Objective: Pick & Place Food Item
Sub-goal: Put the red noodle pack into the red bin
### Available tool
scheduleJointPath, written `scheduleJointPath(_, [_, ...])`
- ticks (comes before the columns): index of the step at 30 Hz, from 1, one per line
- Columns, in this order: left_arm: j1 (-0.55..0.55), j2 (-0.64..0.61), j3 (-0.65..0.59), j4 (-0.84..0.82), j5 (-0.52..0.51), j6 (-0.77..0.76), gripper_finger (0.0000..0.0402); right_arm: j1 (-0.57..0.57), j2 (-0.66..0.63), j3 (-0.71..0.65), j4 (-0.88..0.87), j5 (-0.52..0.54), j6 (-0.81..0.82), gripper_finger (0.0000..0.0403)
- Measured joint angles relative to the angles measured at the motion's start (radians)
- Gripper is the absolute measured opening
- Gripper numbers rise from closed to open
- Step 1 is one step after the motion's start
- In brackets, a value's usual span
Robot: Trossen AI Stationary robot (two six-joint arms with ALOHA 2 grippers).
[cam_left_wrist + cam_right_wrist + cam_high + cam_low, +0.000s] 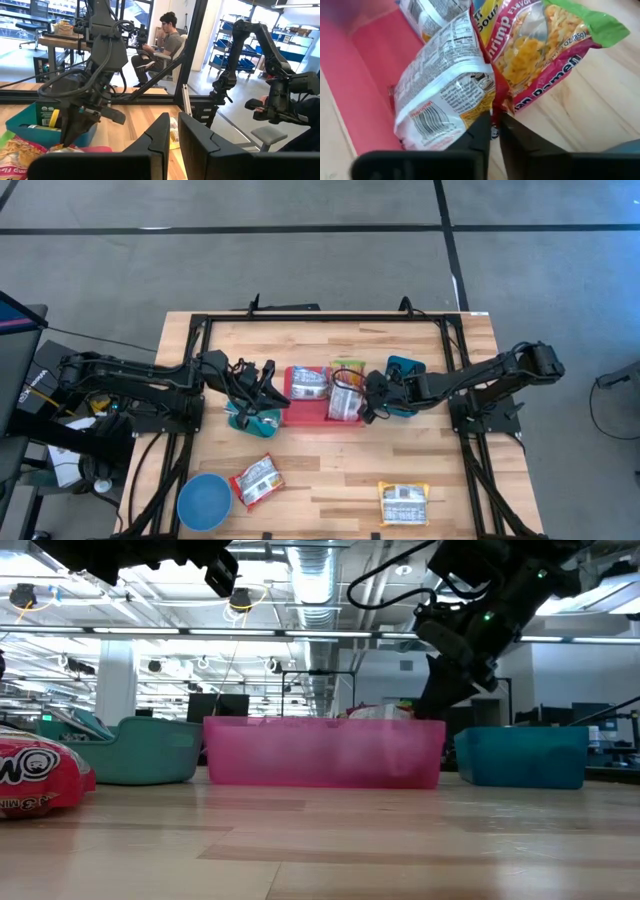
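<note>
Item: white crinkly foil food packet (445, 95), pinched at its edge in my right jaws (492, 125), over shallow pink plastic tray (305, 416). Step: grasp made. Next: open right jaws. Left jaws (262, 380) narrow, empty.

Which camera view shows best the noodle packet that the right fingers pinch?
The right wrist view: the noodle packet fills it, its edge pinched between the right gripper's fingers over the pink tray. The high view shows it small; the low view only its top; the left wrist view hardly any.
</note>
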Motion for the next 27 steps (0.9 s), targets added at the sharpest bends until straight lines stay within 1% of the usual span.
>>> scheduleJointPath(2, [0.0,0.0,0.0,0.0,0.0,0.0,0.0032,0.001,0.0,0.0,0.006,0.008,-0.003,0.001])
scheduleJointPath(4, [0.0,0.0,0.0,0.0,0.0,0.0,0.0032,0.001,0.0,0.0,0.026,0.011,-0.023,0.0003])
scheduleJointPath(14, [0.0,0.0,0.0,0.0,0.001,0.0,0.0032,0.001,0.0,0.0,0.107,0.015,-0.104,0.0002])
scheduleJointPath(27, [0.0,0.0,0.0,0.0,0.001,0.0,0.0032,-0.05,0.0,0.0,0.082,0.025,-0.132,0.0002])
